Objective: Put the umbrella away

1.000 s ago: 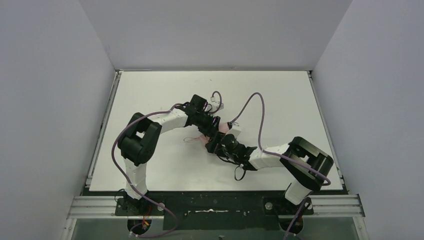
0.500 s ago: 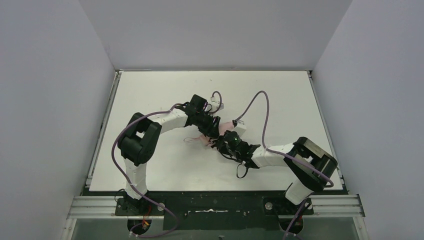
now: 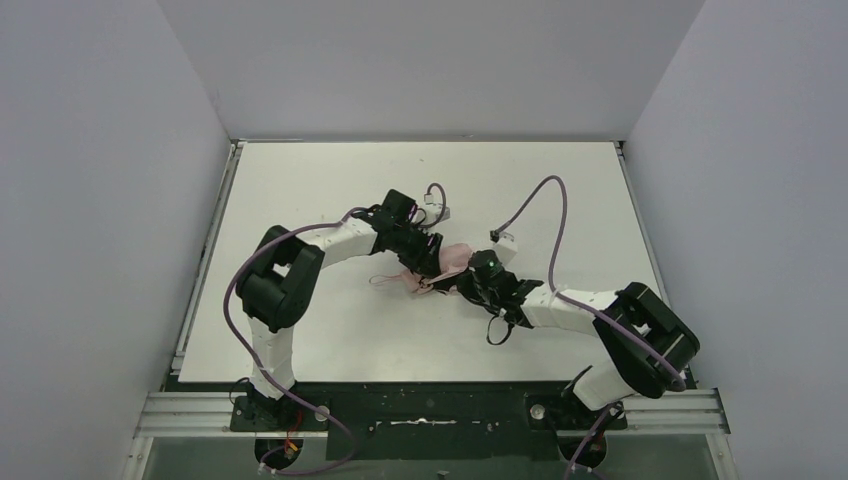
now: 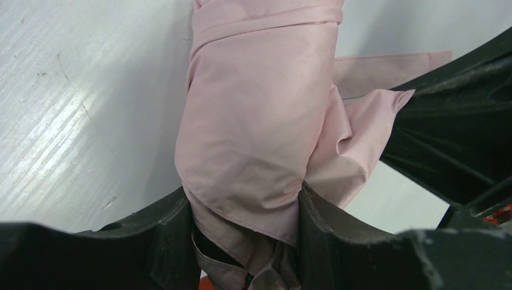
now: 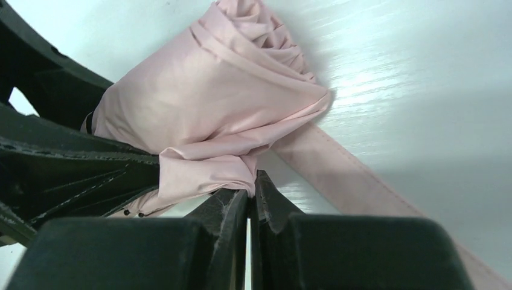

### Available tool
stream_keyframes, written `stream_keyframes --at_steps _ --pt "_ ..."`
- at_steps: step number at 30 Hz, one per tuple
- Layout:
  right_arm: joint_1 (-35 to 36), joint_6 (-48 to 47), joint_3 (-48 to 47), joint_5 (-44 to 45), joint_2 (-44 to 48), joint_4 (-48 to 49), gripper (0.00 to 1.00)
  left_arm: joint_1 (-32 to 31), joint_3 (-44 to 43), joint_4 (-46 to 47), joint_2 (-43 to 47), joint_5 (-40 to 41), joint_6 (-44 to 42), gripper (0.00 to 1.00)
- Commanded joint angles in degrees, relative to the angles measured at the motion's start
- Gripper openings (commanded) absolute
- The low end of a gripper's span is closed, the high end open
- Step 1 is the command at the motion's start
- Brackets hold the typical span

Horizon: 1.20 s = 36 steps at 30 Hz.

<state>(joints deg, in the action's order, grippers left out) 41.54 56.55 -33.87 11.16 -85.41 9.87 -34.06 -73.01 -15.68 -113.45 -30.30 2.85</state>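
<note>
The white desk (image 3: 330,190) sat boxed in by plain grey walls (image 3: 100,200) on three sides. Near its middle lay the umbrella (image 3: 455,256), a pale pink bundle of creased fabric. From above, the left hand (image 3: 430,262) met it from 10 o'clock and the right hand (image 3: 450,288) from 4 o'clock. Only the wrist views showed the grips. The left fingers clamped the bundle from both sides. The right fingers stood together, fabric against their tips, beside a flat pink strap (image 5: 356,181) lying on the desk.

Left arm (image 3: 340,238) and right arm (image 3: 570,308) show white links, black joints (chunky), purple cables (image 3: 547,179).
</note>
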Motion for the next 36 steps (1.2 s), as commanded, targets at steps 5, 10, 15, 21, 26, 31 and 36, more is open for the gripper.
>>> stream_keyframes --at_steps 5,10,15,21,26,31,36 --pt "-4.25 -4.3 -0.45 -1.22 4.24 7.99 0.0 -1.92 0.12 -5.46 0.69 7.78 -6.37 0.0" --pt "-4.54 -5.53 -0.17 -10.31 5.23 10.6 0.09 -3.21 0.23 -5.56 0.7 11.51 -7.26 0.0" --pt "-4.54 -7.69 -0.55 -11.59 8.62 3.45 0.24 -4.84 0.23 -6.19 0.34 16.69 -9.15 0.0" --pt "-4.89 -11.37 -0.47 -5.31 19.31 -17.36 0.39 -5.84 0.17 -7.3 0.3 19.56 -10.92 0.0" --pt "-5.14 -8.33 -3.3 6.88 27.08 -38.32 0.51 -5.92 -0.36 -7.44 0.05 19.53 -11.02 0.0" --pt "-5.46 -3.69 -4.45 12.81 28.68 -46.11 0.58 -5.92 -0.63 -7.6 -0.27 19.17 -10.94 0.0" --pt "-5.6 -1.48 -6.45 10.2 22.24 -47.55 0.59 -5.93 -0.71 -7.78 -0.01 19.08 -11.1 0.0"
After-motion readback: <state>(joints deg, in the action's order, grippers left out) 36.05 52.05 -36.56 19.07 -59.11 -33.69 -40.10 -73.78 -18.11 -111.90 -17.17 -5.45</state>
